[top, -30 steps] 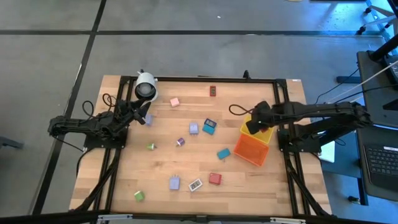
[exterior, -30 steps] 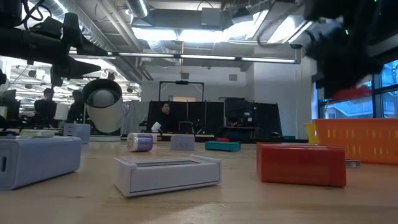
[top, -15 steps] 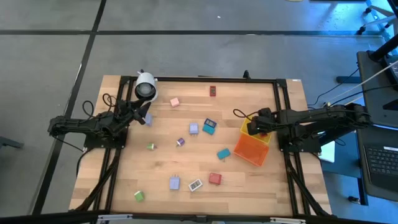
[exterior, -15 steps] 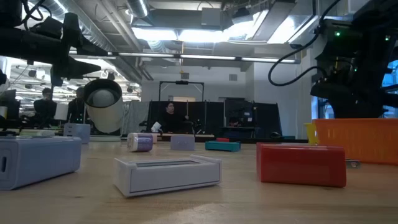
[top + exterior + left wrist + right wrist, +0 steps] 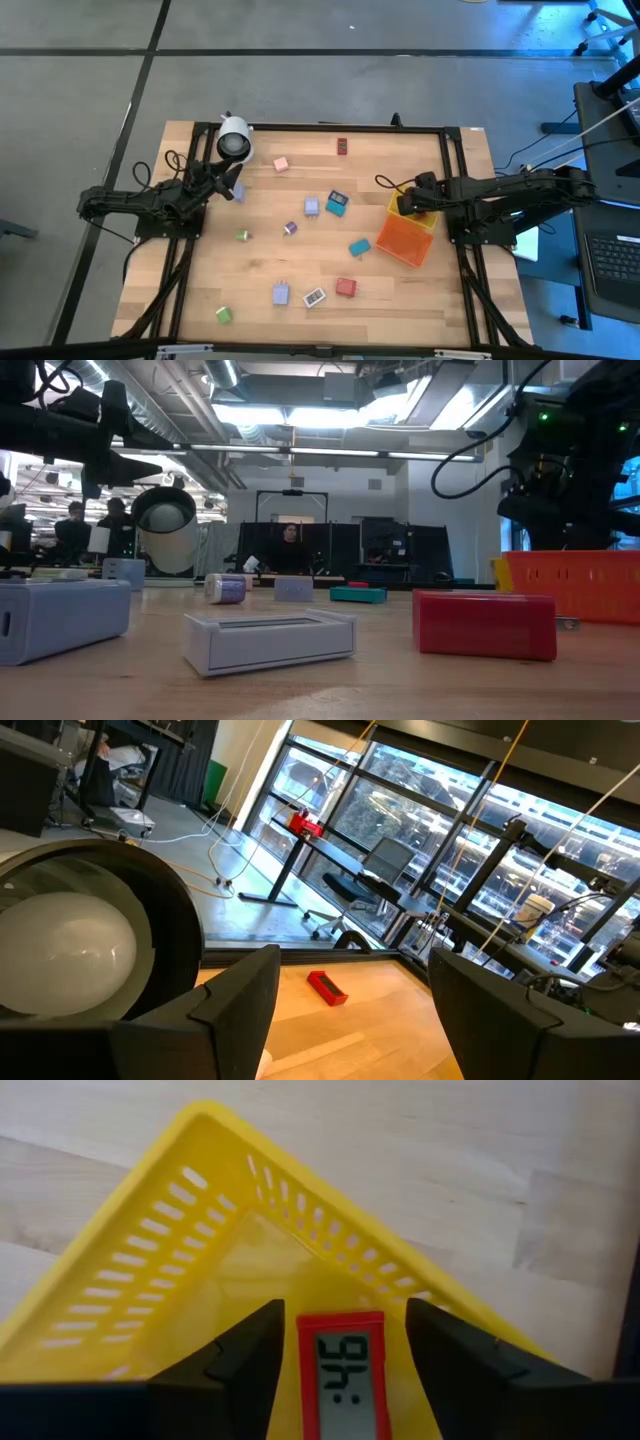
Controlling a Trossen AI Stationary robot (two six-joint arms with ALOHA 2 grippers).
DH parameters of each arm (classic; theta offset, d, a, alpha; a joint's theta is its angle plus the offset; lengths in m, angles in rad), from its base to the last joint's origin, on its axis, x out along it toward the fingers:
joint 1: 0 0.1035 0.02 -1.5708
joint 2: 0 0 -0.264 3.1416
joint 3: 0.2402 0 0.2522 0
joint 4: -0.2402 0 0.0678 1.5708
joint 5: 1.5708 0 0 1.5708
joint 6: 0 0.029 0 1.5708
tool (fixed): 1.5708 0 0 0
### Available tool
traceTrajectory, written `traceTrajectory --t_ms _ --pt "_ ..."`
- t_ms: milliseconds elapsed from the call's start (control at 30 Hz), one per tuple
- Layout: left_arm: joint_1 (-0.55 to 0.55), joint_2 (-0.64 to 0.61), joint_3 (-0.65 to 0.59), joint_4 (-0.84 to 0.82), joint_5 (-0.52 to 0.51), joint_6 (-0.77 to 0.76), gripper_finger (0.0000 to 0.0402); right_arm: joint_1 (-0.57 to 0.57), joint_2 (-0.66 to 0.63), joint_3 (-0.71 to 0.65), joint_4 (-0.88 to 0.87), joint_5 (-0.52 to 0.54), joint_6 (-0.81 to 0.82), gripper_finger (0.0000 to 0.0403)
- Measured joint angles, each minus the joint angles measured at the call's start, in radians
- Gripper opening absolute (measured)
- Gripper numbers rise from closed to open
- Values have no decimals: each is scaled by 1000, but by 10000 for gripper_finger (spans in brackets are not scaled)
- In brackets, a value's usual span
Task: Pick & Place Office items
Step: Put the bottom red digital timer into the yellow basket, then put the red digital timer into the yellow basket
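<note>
My right gripper (image 5: 342,1365) points down into a yellow bin (image 5: 150,1270) at the table's right side and is open. A red-framed piece with a small grey display (image 5: 342,1370) lies between its fingers, with a strip of yellow showing on each side. In the high view this gripper (image 5: 408,205) stands over the yellow bin's far corner. Other office items lie flat on the wood: pink (image 5: 281,163), dark red (image 5: 342,146), lavender (image 5: 312,207), teal (image 5: 359,246), red (image 5: 345,287), green (image 5: 223,314). My left gripper (image 5: 228,185) waits open and level at the far left, nothing between its fingers.
An orange bin (image 5: 405,238) stands against the yellow bin on its near side and hides my right fingertips in the low view. A white cylinder with a dark face (image 5: 234,139) stands just beyond my left gripper. Bare wood lies between the scattered pieces in the middle.
My right gripper has gone down toward the yellow bin and turned a little about its own line, then kept still. The red piece, seen high in the low view at first, has sunk behind the orange bin's wall.
</note>
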Motion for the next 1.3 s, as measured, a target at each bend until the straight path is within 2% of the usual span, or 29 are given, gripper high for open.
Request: traceTrajectory --t_ms 200,400,533,733,833,967,1300 --pt "0 0 0 0 0 0 251 0 0 10 -9 -9 -10 238" --pt "0 0 0 0 0 0 251 0 0 111 -7 9 -56 241" --pt "0 0 0 0 0 0 251 0 0 224 -6 91 -136 238" --pt "0 0 0 0 0 0 251 0 0 386 42 314 -312 238" --pt "0 0 0 0 0 0 251 -3 0 428 113 356 -440 238" --pt "0 0 0 0 0 0 251 -31 2 433 246 346 -525 238" --pt "0 0 0 0 0 0 251 -99 159 433 388 207 -513 238"
